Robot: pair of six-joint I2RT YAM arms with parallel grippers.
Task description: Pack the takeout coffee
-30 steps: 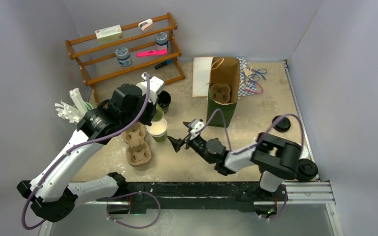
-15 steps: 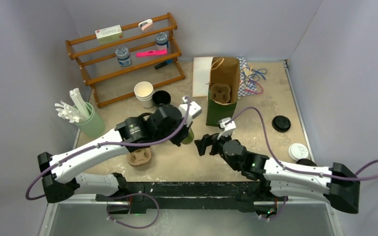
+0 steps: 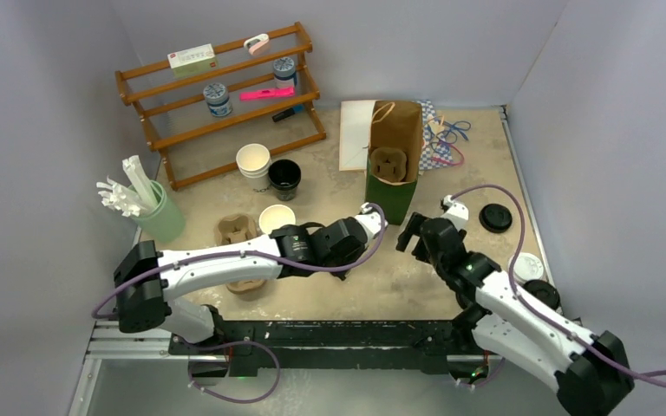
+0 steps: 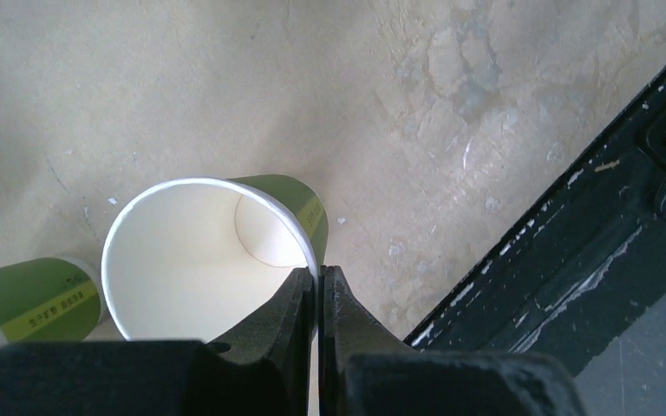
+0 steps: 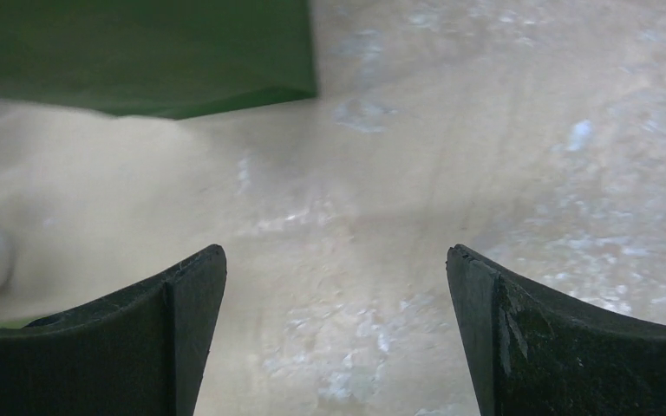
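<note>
My left gripper [image 4: 319,276] is shut on the rim of a lidless olive-green cup [image 4: 217,251], white inside, and holds it tilted over the tabletop. In the top view the left wrist [image 3: 349,241] hides that cup. A second lidless green cup [image 3: 275,218] stands by the carrier and shows in the left wrist view [image 4: 30,299]. My right gripper [image 3: 412,232] is open and empty beside the foot of the paper bag [image 3: 395,182]. A loose black sip lid [image 3: 495,217] lies on the table. A black round top [image 3: 544,295] sits half hidden behind my right arm; I cannot tell whether it is the takeout coffee.
The bag holds a cardboard carrier [image 3: 388,163]. Another carrier [image 3: 241,251] lies left of centre. A black cup [image 3: 284,176], a white cup [image 3: 253,160], a straw holder [image 3: 160,217], a wooden rack [image 3: 225,95], a white lid [image 3: 525,264]. The black front rail [image 4: 590,234] is close.
My left arm has swung right and toward the front edge with the lidless green cup. My right arm has moved right, to beside the bag, jaws still open.
</note>
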